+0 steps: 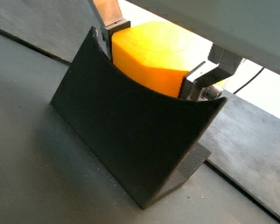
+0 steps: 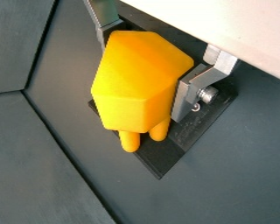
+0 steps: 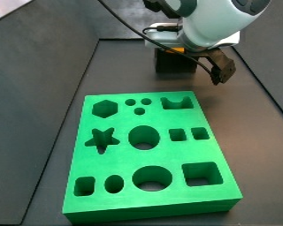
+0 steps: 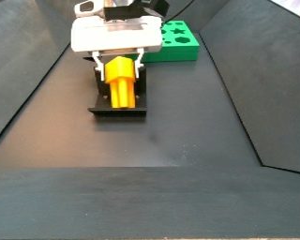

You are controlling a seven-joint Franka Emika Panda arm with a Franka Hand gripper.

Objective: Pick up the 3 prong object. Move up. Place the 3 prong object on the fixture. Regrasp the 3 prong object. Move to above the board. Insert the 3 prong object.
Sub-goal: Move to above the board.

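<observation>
The orange-yellow 3 prong object [image 1: 154, 57] rests in the notch of the dark fixture [image 1: 125, 122]. In a wrist view its prongs [image 2: 140, 137] hang over the fixture's base plate [image 2: 184, 131]. My gripper [image 1: 154, 61] straddles the piece, with a silver finger [image 2: 195, 87] on each side of its body, closing on it. In a side view the piece [image 4: 120, 86] lies on the fixture [image 4: 119, 108] under the gripper [image 4: 119, 61]. In a side view the gripper [image 3: 186, 55] hides the piece, just beyond the green board [image 3: 144, 146].
The green board [image 4: 178, 37] has hexagon, star, circle, square and oval cut-outs and three small round holes [image 3: 138, 105]. Sloping dark walls [image 4: 40, 84] enclose the floor on both sides. A black cable [image 3: 126, 22] runs to the arm.
</observation>
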